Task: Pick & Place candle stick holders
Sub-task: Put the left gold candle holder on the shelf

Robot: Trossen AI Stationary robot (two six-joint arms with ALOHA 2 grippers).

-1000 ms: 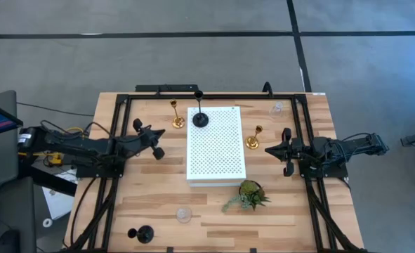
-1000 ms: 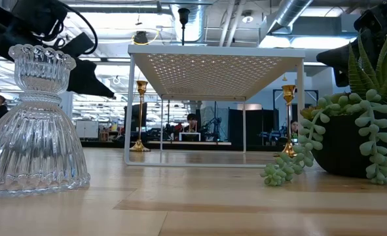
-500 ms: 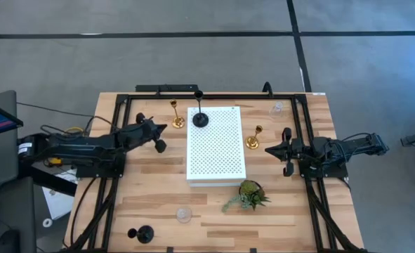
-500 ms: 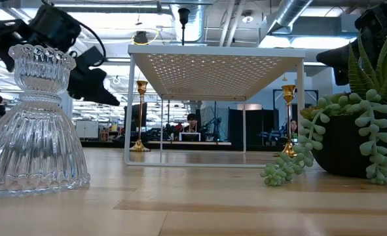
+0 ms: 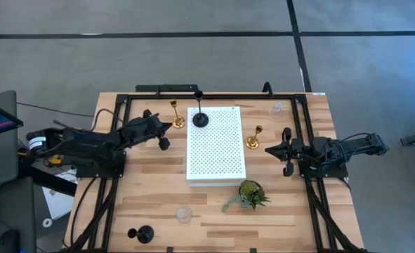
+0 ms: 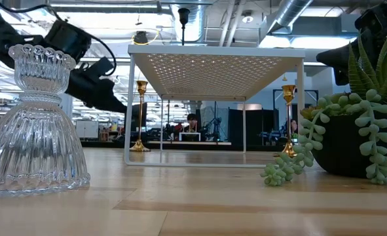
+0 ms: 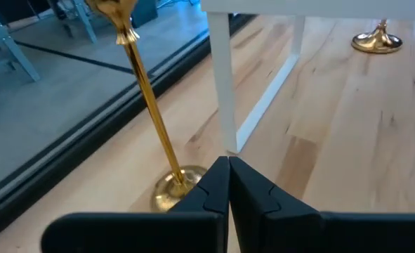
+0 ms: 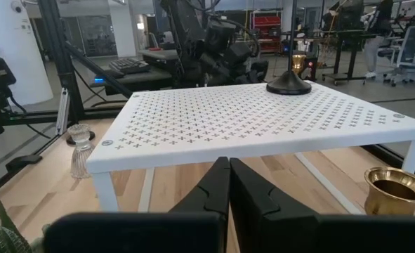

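Gold candle stick holder (image 5: pixel 177 117), shiny metal, round base, thin stem: upper centre-left of high view, just beside white perforated metal board (image 5: pixel 216 144). Likely light, stiff, top-heavy, slippery; best hold looks low on stem, above base. Left gripper (image 5: pixel 163 132) near it, jaws together, empty. Right gripper (image 5: pixel 276 150) jaws together, empty, beside second gold holder (image 5: pixel 253 139). Black matte holder (image 5: pixel 201 118) stands on board. Clear ribbed glass holder (image 6: pixel 36 124), fragile, foreground of low view.

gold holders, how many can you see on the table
2. One gold holder stands left of the white board, just ahead of the left gripper. The other gold holder stands right of the board, near the right gripper. None looks hidden.
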